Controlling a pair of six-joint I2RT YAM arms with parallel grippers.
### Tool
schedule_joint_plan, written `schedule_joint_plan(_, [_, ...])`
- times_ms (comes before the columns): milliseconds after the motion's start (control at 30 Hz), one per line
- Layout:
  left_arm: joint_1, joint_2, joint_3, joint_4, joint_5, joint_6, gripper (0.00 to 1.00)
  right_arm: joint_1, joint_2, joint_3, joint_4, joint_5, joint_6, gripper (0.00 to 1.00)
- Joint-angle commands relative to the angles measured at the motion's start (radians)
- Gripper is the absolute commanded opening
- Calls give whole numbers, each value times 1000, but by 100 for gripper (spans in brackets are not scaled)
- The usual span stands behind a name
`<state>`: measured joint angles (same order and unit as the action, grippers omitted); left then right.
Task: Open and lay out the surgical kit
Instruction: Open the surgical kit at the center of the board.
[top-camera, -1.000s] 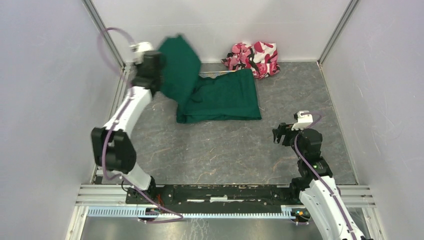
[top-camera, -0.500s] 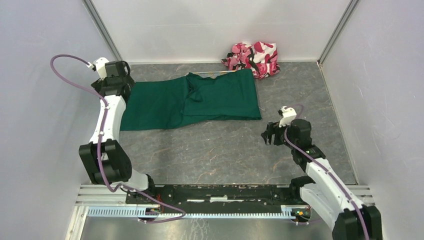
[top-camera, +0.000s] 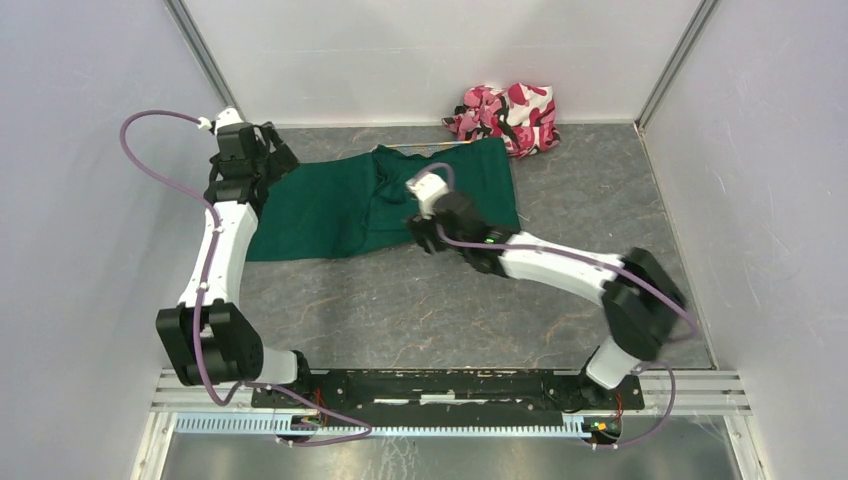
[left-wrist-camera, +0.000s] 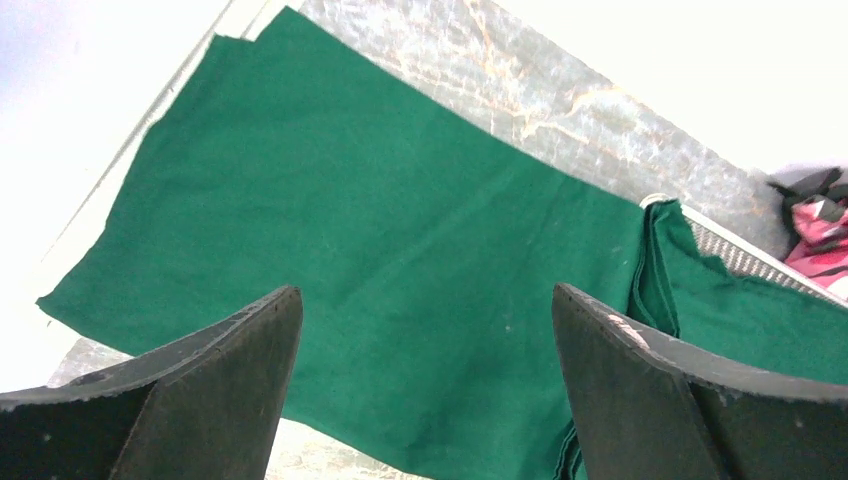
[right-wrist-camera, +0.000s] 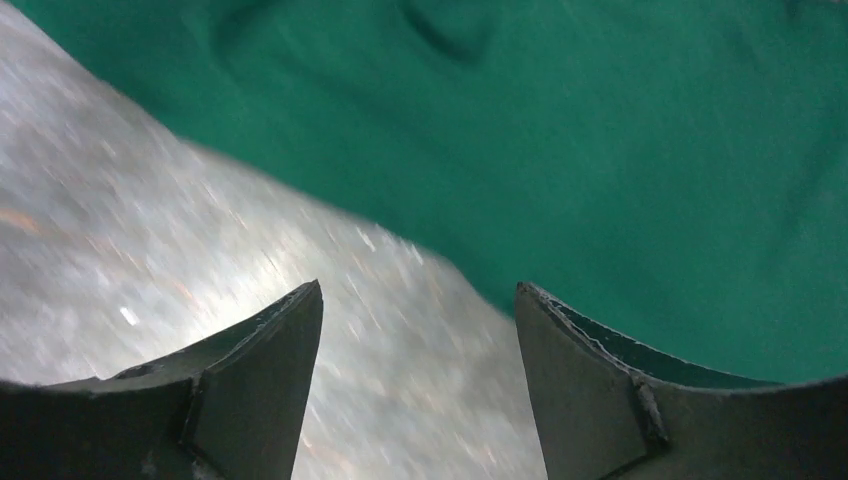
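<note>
While one flap of the green wrap (top-camera: 310, 210) is lying spread toward the far left corner, unwrapping is looking half done. The left gripper (top-camera: 272, 152) is hovering above that flap, jaws apart. The right gripper (top-camera: 420, 238), jaws also apart, is hanging over the wrap's near edge; the next move is calling for pinching the folded layer.

The left arm (top-camera: 222, 250) and right arm (top-camera: 555, 268) are white shells between chunky black joints, each trailing a purple cable (top-camera: 123, 140). The left gripper (left-wrist-camera: 425, 390) and right gripper (right-wrist-camera: 415, 385) have dark, matte, wedge-shaped fingers (left-wrist-camera: 640, 400).
</note>
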<state>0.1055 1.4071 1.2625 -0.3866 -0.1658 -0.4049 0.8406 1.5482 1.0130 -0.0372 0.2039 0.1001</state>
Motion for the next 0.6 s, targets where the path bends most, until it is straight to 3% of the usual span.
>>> schedule_joint_plan(0, [8,-93,-3,38,-69,-41,100,110,250,307,18,192,-25,76])
schedule_joint_plan(200, [9,-100,-5,34,-18,-63,100,169,525,675,-67,241,35,76])
schedule_joint_plan(567, [29,-112,0,31,28,-85,100,198,711,854,-121,342,40,68])
